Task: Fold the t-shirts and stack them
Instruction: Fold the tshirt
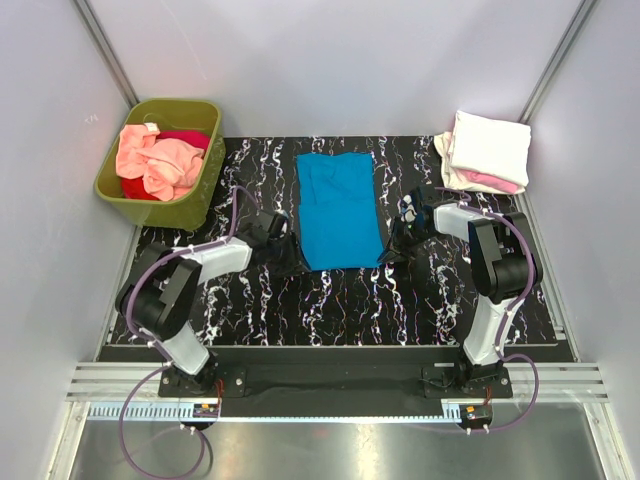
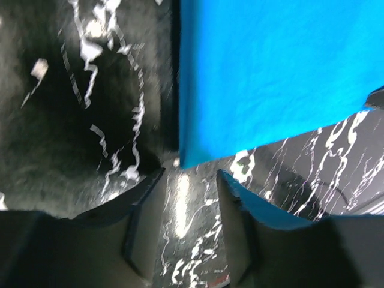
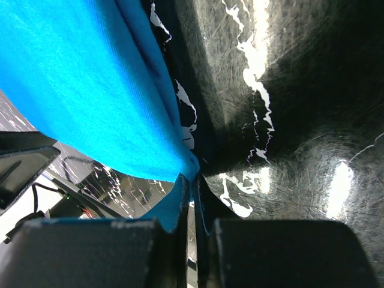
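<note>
Bright even light, blur in left wrist view

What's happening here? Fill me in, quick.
Two robot arms are working a blue t-shirt laid flat on the black marbled table. The right arm's fingers are shut on its near right corner; the left arm's fingers stand open at the near left corner, not yet gripping. A folded stack of white and pink shirts sits far right, and more shirts wait in the green tub far left.
</note>
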Robot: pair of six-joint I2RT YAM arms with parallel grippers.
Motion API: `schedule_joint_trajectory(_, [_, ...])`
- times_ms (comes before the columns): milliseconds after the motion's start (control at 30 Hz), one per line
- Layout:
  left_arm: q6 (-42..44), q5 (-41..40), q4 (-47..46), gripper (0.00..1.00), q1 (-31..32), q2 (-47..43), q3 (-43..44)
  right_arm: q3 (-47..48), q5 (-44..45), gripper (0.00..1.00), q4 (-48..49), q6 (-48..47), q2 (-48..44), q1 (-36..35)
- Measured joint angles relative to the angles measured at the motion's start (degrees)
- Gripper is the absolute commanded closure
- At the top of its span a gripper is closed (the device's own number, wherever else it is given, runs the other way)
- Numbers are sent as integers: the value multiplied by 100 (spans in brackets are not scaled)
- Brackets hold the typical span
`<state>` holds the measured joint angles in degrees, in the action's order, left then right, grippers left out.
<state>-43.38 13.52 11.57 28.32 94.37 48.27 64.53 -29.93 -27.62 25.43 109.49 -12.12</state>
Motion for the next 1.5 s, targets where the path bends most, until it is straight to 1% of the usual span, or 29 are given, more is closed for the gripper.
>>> schedule_joint_trajectory(133, [-55, 20, -315, 59, 0, 140, 13, 0, -7, 100, 0, -4, 0, 0])
schedule_joint_trajectory(233, [-96, 17, -496, 69, -2, 219, 15, 0, -13, 100, 0, -15, 0, 0])
schedule_joint_trajectory(267, [-103, 17, -531, 80, -2, 240, 15, 0, -13, 100, 0, -17, 0, 0])
schedule_joint_trajectory(300, [-127, 17, -566, 85, -4, 269, 15, 0, -15, 100, 0, -17, 0, 0])
schedule_joint_trajectory(367, [-138, 44, -623, 100, -2, 328, 15, 0, -15, 100, 0, -17, 0, 0])
schedule_joint_trajectory(467, [-129, 22, -616, 100, 17, 328, 37, -13, -63, 100, 22, 13, -2, 0])
schedule_joint_trajectory(533, [-105, -83, -422, 100, 55, 299, 90, -153, -140, 100, 168, 83, -83, 0])
schedule_joint_trajectory(633, [-87, -247, -13, 100, 210, 76, 90, -671, -269, 100, 299, 319, -564, 0])
schedule_joint_trajectory(733, [-94, -422, 566, 100, 518, -457, 81, -1220, -313, 100, 240, 514, -1335, -22])
schedule_joint_trajectory(933, [-387, -756, 1318, 100, 1464, -2127, -20, -2094, -315, 100, -262, 872, -3412, -151])
schedule_joint_trajectory(1100, [-868, -992, 2087, 100, 2186, -2927, -48, -2347, -332, 100, -990, 1375, -4927, -597])
schedule_joint_trajectory(1167, [-973, -1054, 2424, 98, 2312, -3088, 9, -2304, -299, 100, -1294, 1552, -5342, -688])
schedule_joint_trajectory(1233, [-1023, -1185, 2841, 96, 2328, -3154, 221, -2124, -221, 100, -1593, 1652, -5539, -702])
schedule_joint_trajectory(1300, [-1003, -1353, 3132, 96, 2315, -3134, 511, -1773, -85, 100, -1847, 1694, -5488, -702])
schedule_joint_trajectory(1400, [-866, -1480, 3359, 97, 2162, -2944, 1060, -1113, 157, 100, -1980, 1657, -5023, -702])
schedule_joint_trajectory(1500, [-634, -1484, 3359, 97, 1856, -2597, 1373, -575, 442, 100, -2006, 1558, -4439, -699])
